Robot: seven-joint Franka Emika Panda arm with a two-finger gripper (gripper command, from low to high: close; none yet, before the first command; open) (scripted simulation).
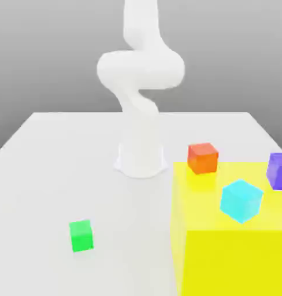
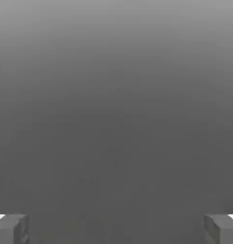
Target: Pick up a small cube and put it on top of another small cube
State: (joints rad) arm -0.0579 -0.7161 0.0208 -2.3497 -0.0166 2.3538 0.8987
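Note:
The small green cube (image 1: 81, 235) lies alone on the white table (image 1: 62, 173), toward the exterior view's left and front. An orange-red cube (image 1: 202, 158), a cyan cube (image 1: 241, 200) and a purple cube (image 1: 279, 170) sit on top of the big yellow block (image 1: 230, 243) at the exterior view's right. In the hand view my gripper (image 2: 116, 228) is open, its two grey fingertips (image 2: 11, 228) far apart at the picture's edges, with nothing between them and only grey background ahead.
The arm's white base (image 1: 140, 156) stands at the middle of the table, its links rising out of the picture. The big yellow block is tall and takes up the front right of the exterior view.

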